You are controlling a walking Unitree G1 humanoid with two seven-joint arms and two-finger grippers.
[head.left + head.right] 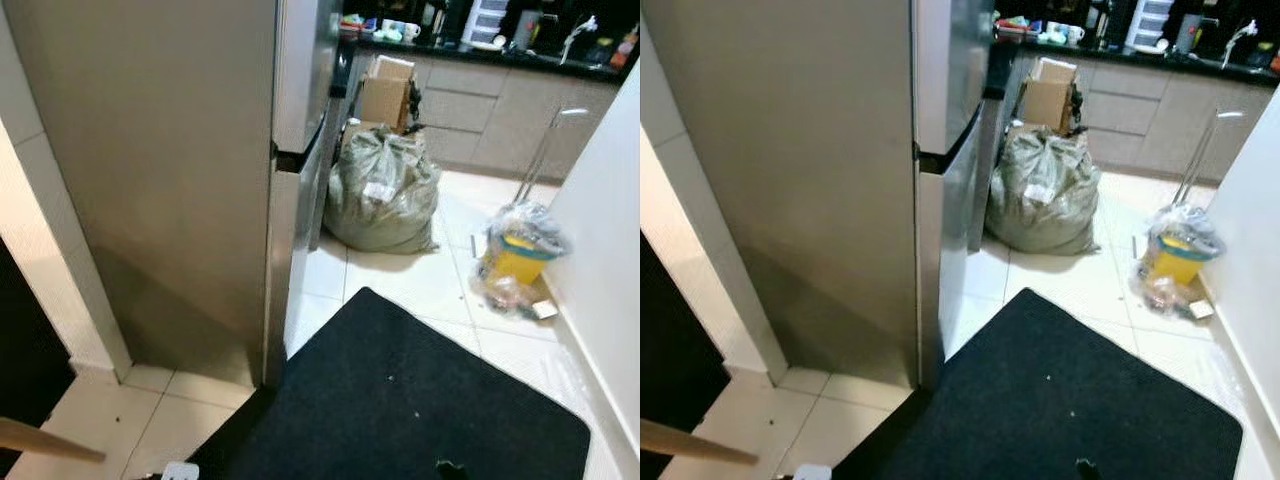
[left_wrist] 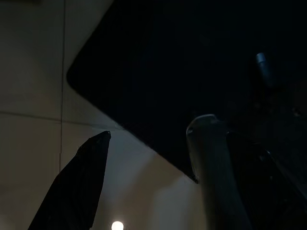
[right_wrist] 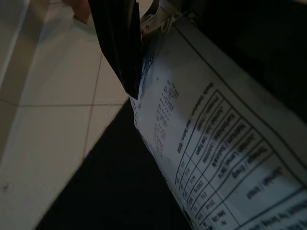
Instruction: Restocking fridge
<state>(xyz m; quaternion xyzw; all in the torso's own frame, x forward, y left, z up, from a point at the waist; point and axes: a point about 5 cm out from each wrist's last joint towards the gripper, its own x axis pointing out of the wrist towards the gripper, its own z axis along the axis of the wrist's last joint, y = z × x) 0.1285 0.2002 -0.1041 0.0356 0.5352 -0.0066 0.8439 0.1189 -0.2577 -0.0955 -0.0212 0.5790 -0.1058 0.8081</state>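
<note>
The steel fridge (image 1: 170, 150) stands ahead on my left, seen from its side, with its upper door (image 1: 300, 70) and lower door (image 1: 292, 230) closed. In the right wrist view my right gripper (image 3: 144, 88) is shut on a white package (image 3: 216, 143) printed with a nutrition table. One black finger (image 3: 117, 43) lies across the package and the other is hidden behind it. In the left wrist view my left gripper (image 2: 153, 128) hangs open over the tiles and the mat's corner, with nothing between its fingers.
A black mat (image 1: 400, 400) covers the floor in front of me. Past it sit a tied green sack (image 1: 383, 192), a cardboard box (image 1: 386, 95) and a plastic-wrapped yellow bucket (image 1: 517, 255) by the right wall. A kitchen counter (image 1: 480, 50) runs across the back. A wooden edge (image 1: 40, 440) juts in at lower left.
</note>
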